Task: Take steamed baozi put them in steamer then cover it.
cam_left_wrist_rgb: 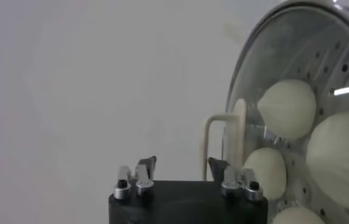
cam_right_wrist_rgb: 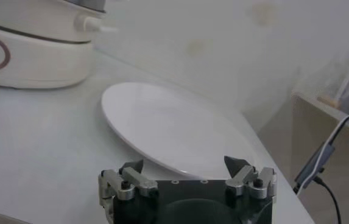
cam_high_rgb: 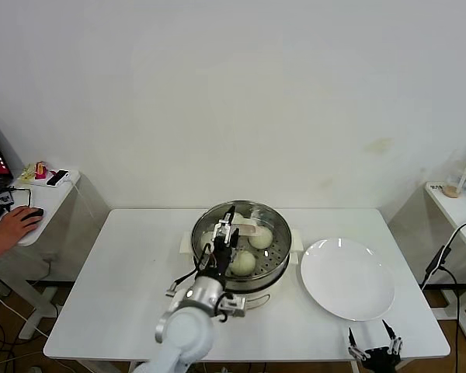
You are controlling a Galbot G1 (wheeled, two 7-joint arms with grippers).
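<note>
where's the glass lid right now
In the head view the cover sits on the steamer at table centre, left of the white plate, with the open left gripper at its handle.

Shiny perforated metal inside the steamer (cam_high_rgb: 276, 252), clear glass on the cover (cam_left_wrist_rgb: 296, 55), smooth matt dough on the baozi (cam_left_wrist_rgb: 289, 108), glossy white plate (cam_right_wrist_rgb: 180, 131) alongside

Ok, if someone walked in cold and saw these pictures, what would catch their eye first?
Probably the steamer at the middle of the white table, its glass lid on, with pale buns visible through it. The left gripper hangs open over the lid's handle. To the steamer's right lies a bare white plate, with the right gripper open at the table's near edge.
</note>
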